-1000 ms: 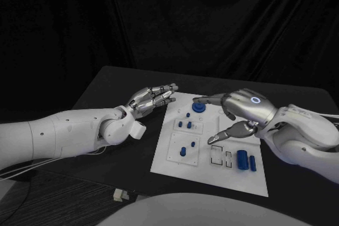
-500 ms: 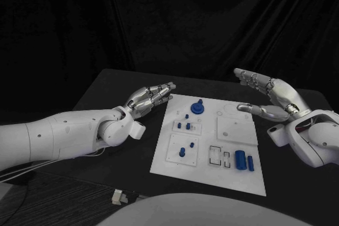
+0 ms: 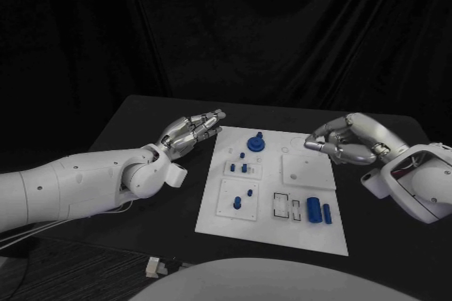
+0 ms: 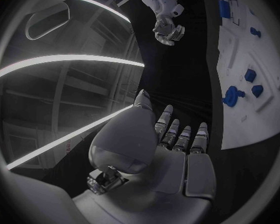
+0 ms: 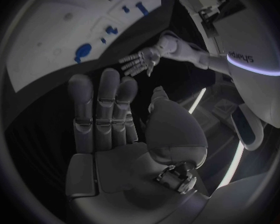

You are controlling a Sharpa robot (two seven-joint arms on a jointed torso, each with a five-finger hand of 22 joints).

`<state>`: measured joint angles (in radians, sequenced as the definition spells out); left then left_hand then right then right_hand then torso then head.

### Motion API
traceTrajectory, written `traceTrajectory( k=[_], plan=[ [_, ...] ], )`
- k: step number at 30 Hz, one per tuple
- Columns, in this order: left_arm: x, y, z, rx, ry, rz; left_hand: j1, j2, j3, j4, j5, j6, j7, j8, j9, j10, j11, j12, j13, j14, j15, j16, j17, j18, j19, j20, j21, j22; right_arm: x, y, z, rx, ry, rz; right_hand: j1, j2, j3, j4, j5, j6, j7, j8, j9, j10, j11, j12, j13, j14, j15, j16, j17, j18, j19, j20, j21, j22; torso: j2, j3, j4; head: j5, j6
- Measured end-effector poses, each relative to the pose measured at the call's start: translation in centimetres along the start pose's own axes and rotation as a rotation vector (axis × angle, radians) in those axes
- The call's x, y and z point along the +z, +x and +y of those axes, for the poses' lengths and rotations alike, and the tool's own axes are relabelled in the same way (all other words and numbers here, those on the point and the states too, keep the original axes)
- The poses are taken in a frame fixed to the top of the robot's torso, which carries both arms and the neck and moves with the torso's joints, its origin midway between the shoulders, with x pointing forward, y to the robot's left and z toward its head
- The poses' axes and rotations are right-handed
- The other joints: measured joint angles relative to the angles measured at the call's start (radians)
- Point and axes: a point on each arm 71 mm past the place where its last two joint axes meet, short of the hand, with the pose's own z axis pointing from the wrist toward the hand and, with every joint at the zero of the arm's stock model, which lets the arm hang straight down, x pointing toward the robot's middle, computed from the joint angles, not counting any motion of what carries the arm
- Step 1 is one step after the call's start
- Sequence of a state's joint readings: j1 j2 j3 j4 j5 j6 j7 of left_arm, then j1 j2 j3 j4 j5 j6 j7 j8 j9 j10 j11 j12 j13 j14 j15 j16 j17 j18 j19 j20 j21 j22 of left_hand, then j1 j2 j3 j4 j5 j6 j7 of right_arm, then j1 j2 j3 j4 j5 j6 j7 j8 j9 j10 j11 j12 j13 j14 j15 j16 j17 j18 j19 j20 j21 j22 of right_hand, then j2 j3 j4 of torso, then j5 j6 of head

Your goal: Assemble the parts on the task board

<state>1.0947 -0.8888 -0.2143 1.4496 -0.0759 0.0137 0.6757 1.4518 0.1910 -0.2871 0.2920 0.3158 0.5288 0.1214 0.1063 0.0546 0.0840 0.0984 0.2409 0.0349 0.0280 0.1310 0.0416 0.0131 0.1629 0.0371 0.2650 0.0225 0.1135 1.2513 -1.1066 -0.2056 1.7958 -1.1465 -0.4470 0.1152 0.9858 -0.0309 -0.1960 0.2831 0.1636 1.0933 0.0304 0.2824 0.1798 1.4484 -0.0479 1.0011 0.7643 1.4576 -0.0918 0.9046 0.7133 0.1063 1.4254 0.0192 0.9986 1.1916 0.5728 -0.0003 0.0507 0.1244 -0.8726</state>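
The left hand (image 3: pixel 192 131) hovers empty, fingers extended and slightly apart, just left of the task board's (image 3: pixel 240 230) far corner. The right hand (image 3: pixel 347 140) is also empty, nearly closed with fingers curled together, right of the board's far edge. On the board, a round blue part (image 3: pixel 254 143) stands far; small blue pegs (image 3: pixel 238 166) sit mid-left; two blue cylinders (image 3: pixel 319 209) lie near right. A black table (image 3: pixel 141 118) carries everything, dark curtains behind.

Blue parts (image 3: pixel 255 143) on white task board (image 3: pixel 306 230)
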Motion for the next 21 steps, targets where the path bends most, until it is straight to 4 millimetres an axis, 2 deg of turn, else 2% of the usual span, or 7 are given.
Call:
traceTrajectory(
  k=[2, 4, 6, 7, 11, 13, 21],
  plan=[
    [0.0, 0.0, 0.0, 0.000, 0.000, 0.001, 0.016, 0.003, 0.004, -0.004, 0.021, 0.000, 0.000, 0.000, 0.000, 0.000, 0.000, 0.000, 0.000, 0.006, 0.013, 0.008, 0.001, 0.000, 0.004, 0.011, 0.000, 0.003, -0.1, 1.0, -0.3, -0.104, 0.080, 0.125, -0.047, -0.006, 0.002, 0.008, 0.013, 0.048, -0.003, 0.029, 0.058, 0.013, 0.005, 0.301, 0.399, 0.002, 0.002, 0.258, 0.274, -0.038, 0.033, -0.010, 0.238, 0.096, -0.001, 0.0001, -0.0012, -0.004, 0.000],
    [0.1, 0.1, 0.0, -0.001, 0.000, 0.002, 0.026, 0.003, 0.005, -0.002, 0.039, 0.000, 0.000, 0.000, 0.000, 0.000, 0.000, 0.002, 0.000, 0.007, 0.021, 0.009, 0.002, 0.000, 0.007, 0.014, 0.000, 0.006, -0.3, 1.7, -1.0, -0.203, 0.179, 0.245, -0.086, 0.012, 0.003, 0.006, 0.019, 0.064, -0.015, 0.043, 0.099, 0.017, -0.003, 0.500, 0.518, 0.008, -0.011, 0.408, 0.457, -0.060, 0.040, -0.017, 0.372, 0.114, -0.001, 0.0001, -0.0015, -0.008, 0.000],
    [0.1, 0.1, 0.0, -0.002, 0.001, 0.004, 0.028, 0.006, 0.009, -0.003, 0.050, -0.007, -0.007, 0.000, 0.000, 0.000, 0.000, 0.002, 0.000, 0.010, 0.025, 0.013, 0.003, 0.000, 0.007, 0.014, 0.000, 0.007, -0.6, 2.2, -1.7, -0.279, 0.265, 0.335, -0.079, 0.028, 0.005, 0.008, 0.030, 0.070, -0.014, 0.047, 0.131, 0.017, -0.006, 0.560, 0.541, 0.009, -0.013, 0.513, 0.565, -0.062, 0.040, -0.021, 0.451, 0.117, -0.002, -0.0003, -0.0010, -0.012, 0.000],
    [0.1, 0.2, 0.0, -0.002, 0.001, 0.004, 0.030, 0.007, 0.009, -0.003, 0.050, -0.007, -0.007, 0.000, -0.001, 0.000, 0.000, 0.002, 0.000, 0.010, 0.025, 0.013, 0.003, 0.000, 0.007, 0.014, 0.000, 0.008, -0.8, 2.3, -2.0, -0.311, 0.304, 0.373, -0.071, 0.033, 0.004, 0.008, 0.035, 0.068, -0.012, 0.047, 0.142, 0.017, -0.006, 0.566, 0.543, 0.008, -0.017, 0.555, 0.583, -0.083, 0.040, -0.021, 0.483, 0.117, -0.003, -0.0005, -0.0006, -0.013, 0.000],
    [0.1, 0.1, 0.0, -0.003, 0.001, 0.005, 0.034, 0.003, 0.009, -0.003, 0.050, -0.007, -0.007, 0.000, -0.001, 0.000, 0.000, 0.002, 0.000, 0.010, 0.025, 0.013, 0.003, 0.000, 0.007, 0.014, 0.000, 0.008, -1.3, 2.7, -3.1, -0.430, 0.443, 0.504, -0.039, 0.051, -0.008, 0.009, 0.056, 0.055, -0.007, 0.010, 0.159, 0.017, 0.001, 0.566, 0.544, 0.009, -0.019, 0.623, 0.595, -0.083, 0.040, -0.021, 0.553, 0.117, -0.005, -0.0014, 0.0001, -0.011, 0.000],
    [0.1, 0.1, 0.0, -0.003, 0.001, 0.005, 0.034, 0.003, 0.009, -0.004, 0.053, -0.007, -0.007, 0.000, -0.001, 0.000, 0.000, 0.004, 0.000, 0.012, 0.027, 0.013, 0.003, 0.000, 0.007, 0.014, 0.000, 0.007, -1.2, 2.9, -3.2, -0.458, 0.472, 0.531, -0.035, 0.055, -0.021, 0.008, 0.056, 0.049, -0.001, -0.013, 0.159, 0.017, 0.010, 0.566, 0.544, 0.009, -0.019, 0.635, 0.595, -0.099, 0.040, -0.021, 0.567, 0.116, -0.005, -0.0016, 0.0007, -0.011, 0.000],
    [0.3, 0.4, 0.1, -0.007, 0.002, 0.012, 0.041, 0.004, 0.014, -0.005, 0.061, -0.014, -0.007, 0.000, -0.001, 0.000, 0.000, 0.006, 0.001, 0.017, 0.032, 0.020, 0.004, 0.000, 0.009, 0.016, 0.000, 0.009, -0.5, 3.3, -2.9, -0.530, 0.524, 0.556, -0.024, 0.067, -0.042, 0.009, 0.063, 0.108, -0.009, -0.023, 0.174, 0.017, 0.010, 0.566, 0.544, 0.009, -0.019, 0.652, 0.595, -0.099, 0.040, -0.021, 0.569, 0.116, -0.005, -0.0023, 0.0021, -0.030, 0.000]
  ],
)
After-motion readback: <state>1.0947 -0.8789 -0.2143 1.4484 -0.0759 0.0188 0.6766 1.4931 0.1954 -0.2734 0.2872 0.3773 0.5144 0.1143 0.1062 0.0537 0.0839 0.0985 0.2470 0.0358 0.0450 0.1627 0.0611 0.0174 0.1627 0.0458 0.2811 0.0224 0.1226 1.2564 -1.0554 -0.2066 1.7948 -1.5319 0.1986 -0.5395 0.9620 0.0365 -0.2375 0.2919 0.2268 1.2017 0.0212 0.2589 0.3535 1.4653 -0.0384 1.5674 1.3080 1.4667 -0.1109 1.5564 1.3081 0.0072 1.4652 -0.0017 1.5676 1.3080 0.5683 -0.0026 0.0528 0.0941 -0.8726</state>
